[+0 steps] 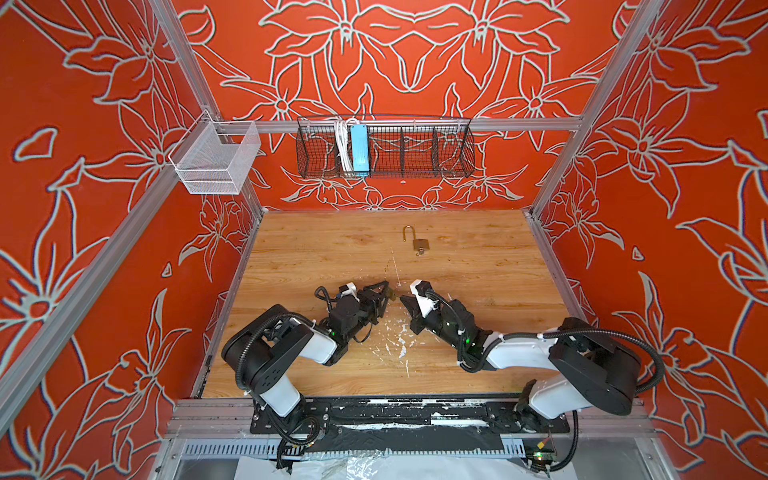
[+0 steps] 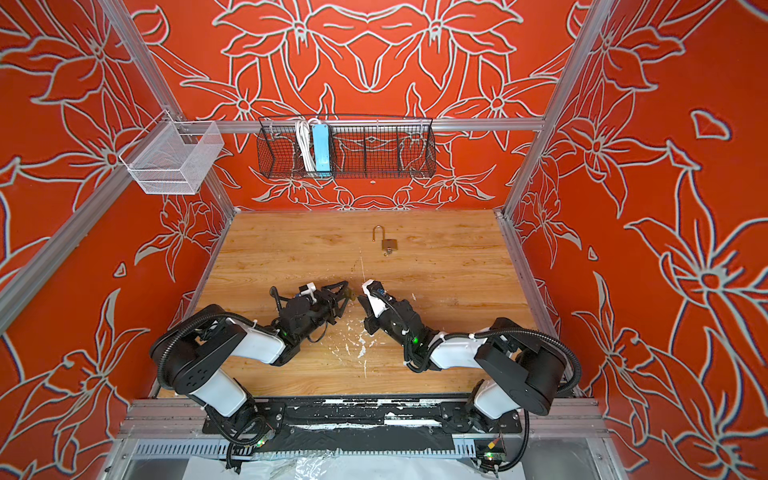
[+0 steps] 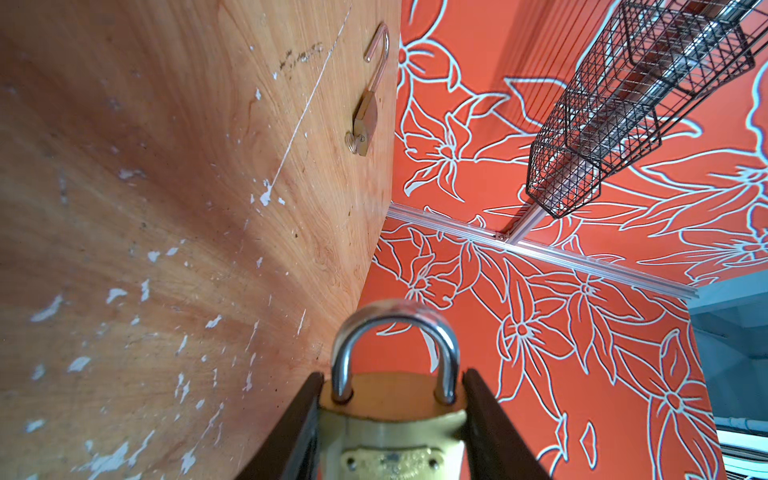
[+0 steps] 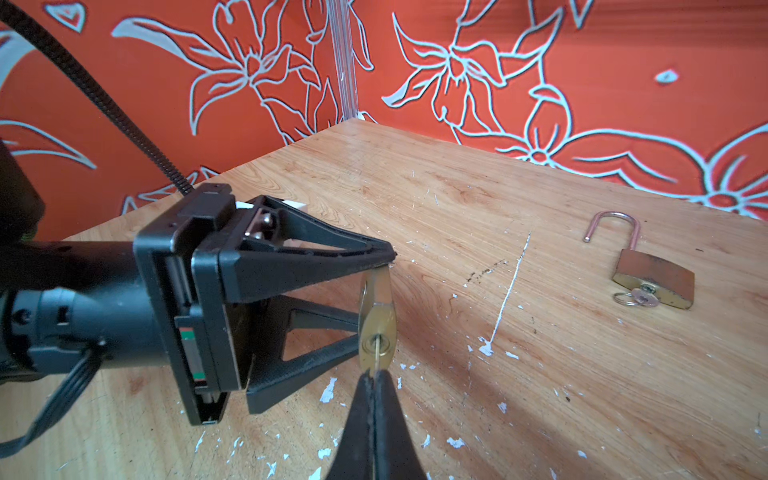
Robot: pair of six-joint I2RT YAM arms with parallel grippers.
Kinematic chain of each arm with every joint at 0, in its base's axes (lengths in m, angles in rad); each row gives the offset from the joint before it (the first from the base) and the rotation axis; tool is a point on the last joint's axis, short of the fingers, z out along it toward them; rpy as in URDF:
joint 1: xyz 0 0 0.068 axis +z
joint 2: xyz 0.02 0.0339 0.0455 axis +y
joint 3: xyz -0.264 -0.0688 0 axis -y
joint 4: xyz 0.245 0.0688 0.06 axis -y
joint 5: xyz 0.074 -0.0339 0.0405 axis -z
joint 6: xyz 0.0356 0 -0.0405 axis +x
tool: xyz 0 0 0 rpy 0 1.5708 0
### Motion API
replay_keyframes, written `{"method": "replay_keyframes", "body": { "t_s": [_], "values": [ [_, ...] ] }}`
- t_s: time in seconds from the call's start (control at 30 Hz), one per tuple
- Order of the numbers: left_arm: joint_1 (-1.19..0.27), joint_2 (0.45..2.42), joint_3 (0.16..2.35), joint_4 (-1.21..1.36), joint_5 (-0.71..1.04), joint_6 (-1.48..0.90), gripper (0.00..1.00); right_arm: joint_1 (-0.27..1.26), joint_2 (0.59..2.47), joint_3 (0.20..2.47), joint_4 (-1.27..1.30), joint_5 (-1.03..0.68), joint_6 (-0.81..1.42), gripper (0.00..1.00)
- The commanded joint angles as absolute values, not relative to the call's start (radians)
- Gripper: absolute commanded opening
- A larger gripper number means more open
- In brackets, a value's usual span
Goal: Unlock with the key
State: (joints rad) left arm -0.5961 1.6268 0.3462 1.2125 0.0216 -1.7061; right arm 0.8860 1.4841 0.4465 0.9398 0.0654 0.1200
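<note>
Brass, two padlocks (image 4: 376, 322) (image 4: 654, 274), two keys (image 4: 377, 354) (image 4: 643, 297)

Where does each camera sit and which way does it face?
Top views: high in front, facing down toward the back wall; both arms, left gripper and right gripper meeting over the table.
Left wrist: on the left arm, facing past its fingers and the held padlock toward the wire basket.
Right wrist: on the right arm, facing its shut gripper holding the key in that padlock; left gripper shows.
Shared: all show the open padlock.
</note>
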Motion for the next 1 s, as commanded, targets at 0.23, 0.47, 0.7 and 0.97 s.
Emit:
{"method": "replay_keyframes", "body": {
  "t_s": [0.23, 0.47, 0.7, 0.97],
  "values": [
    [-0.609, 1.619, 0.333, 1.309, 0.012, -1.734, 0.00, 0.887, 1.529, 0.455, 1.024, 0.103, 0.157, 0.00],
    [-0.624, 1.655, 0.327, 1.356, -0.028, -1.731, 0.00, 0.908, 1.618, 0.421, 1.194, 0.183, 0.224, 0.00],
    [-0.635, 1.704, 0.324, 1.412, -0.052, -1.740, 0.00, 0.978, 1.661, 0.446, 1.215, 0.248, 0.161, 0.00],
    [-0.639, 1.709, 0.337, 1.415, -0.027, -1.726, 0.00, 1.003, 1.689, 0.454, 1.257, 0.283, 0.135, 0.00]
  ]
}}
